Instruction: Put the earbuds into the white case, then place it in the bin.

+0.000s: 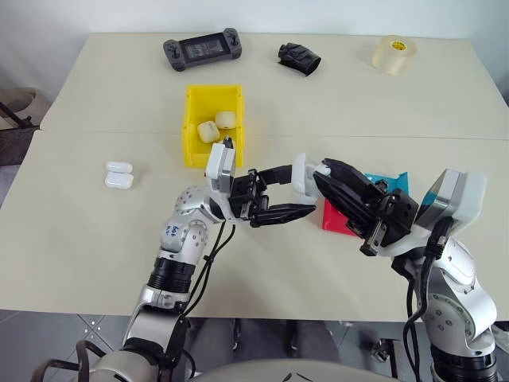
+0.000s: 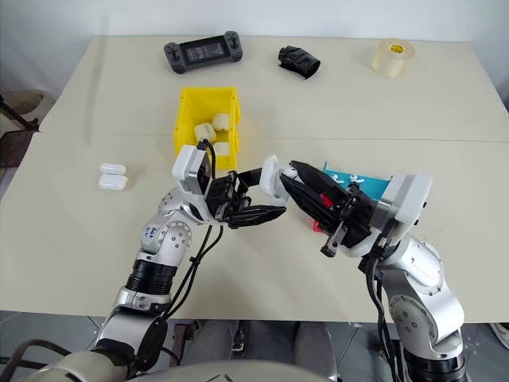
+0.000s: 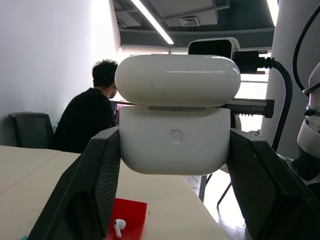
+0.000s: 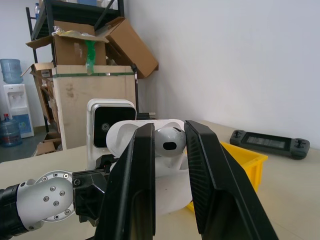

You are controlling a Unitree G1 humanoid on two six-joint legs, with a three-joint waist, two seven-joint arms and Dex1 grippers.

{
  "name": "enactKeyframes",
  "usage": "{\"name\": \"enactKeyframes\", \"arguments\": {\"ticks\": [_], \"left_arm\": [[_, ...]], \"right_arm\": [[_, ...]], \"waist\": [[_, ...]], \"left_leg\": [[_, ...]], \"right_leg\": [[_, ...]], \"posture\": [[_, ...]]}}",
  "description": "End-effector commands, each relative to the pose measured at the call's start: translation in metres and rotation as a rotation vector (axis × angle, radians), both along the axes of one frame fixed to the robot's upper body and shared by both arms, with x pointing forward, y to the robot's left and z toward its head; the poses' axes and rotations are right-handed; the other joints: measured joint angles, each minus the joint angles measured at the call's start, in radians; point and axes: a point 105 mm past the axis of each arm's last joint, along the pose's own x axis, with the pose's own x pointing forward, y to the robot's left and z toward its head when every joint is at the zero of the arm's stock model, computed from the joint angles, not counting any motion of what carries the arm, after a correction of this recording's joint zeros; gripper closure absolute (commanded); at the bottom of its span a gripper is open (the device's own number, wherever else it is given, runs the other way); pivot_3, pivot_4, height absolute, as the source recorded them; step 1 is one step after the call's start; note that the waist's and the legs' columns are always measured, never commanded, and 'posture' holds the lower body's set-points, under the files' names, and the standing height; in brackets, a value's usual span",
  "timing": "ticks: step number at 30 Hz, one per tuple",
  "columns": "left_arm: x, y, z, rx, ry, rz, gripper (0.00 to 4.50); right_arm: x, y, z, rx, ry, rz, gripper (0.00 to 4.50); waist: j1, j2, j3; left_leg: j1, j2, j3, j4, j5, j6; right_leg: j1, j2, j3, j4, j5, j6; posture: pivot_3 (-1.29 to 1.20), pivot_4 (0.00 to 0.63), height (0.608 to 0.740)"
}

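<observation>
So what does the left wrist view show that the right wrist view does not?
Left wrist view alone: a person seated in the background, and one earbud lying on the red tray.
Right wrist view alone: the right pincer closed on an earbud, the yellow bin, a game controller, cardboard boxes.
Both: the open white case held in the left pincer.

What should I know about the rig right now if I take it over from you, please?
Left hand: shut on the white case, lid open, held above the table.
Right hand: shut on an earbud, right at the case's opening.
Yellow bin already holds a few cases; one more case lies open on the table to the left. Another earbud lies on the red tray.
Left: seat the earbuds, close the lid, place the case in the bin.
</observation>
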Motion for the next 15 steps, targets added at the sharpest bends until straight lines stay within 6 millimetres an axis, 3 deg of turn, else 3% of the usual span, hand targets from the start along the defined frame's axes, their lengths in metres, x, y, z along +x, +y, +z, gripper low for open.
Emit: {"name": "enactKeyframes", "arguments": {"ticks": [1,10,15], "left_arm": [[-0.013,-0.001,0.020,-0.057,-0.102,-0.041,1.71],[-0.016,0.002,0.010,-0.027,-0.108,-0.061,1.71],[-0.018,0.003,0.010,-0.034,-0.136,-0.055,1.71]], "right_arm": [[0.002,0.006,-0.011,-0.030,0.041,0.024,4.00],[0.000,0.009,-0.014,-0.067,0.064,0.069,4.00],[0.001,0.000,-0.023,-0.140,0.158,0.083,4.00]], "waist": [[0.000,0.000,0.000],[0.000,0.000,0.000],[0.001,0.000,0.000]], "left_leg": [[0.000,0.000,0.000,0.000,0.000,0.000],[0.000,0.000,0.000,0.000,0.000,0.000],[0.000,0.000,0.000,0.000,0.000,0.000]], "right_leg": [[0.000,0.000,0.000,0.000,0.000,0.000],[0.000,0.000,0.000,0.000,0.000,0.000],[0.000,0.000,0.000,0.000,0.000,0.000]], "posture": [[0.00,0.150,0.740],[0.00,0.150,0.740],[0.00,0.150,0.740]]}}
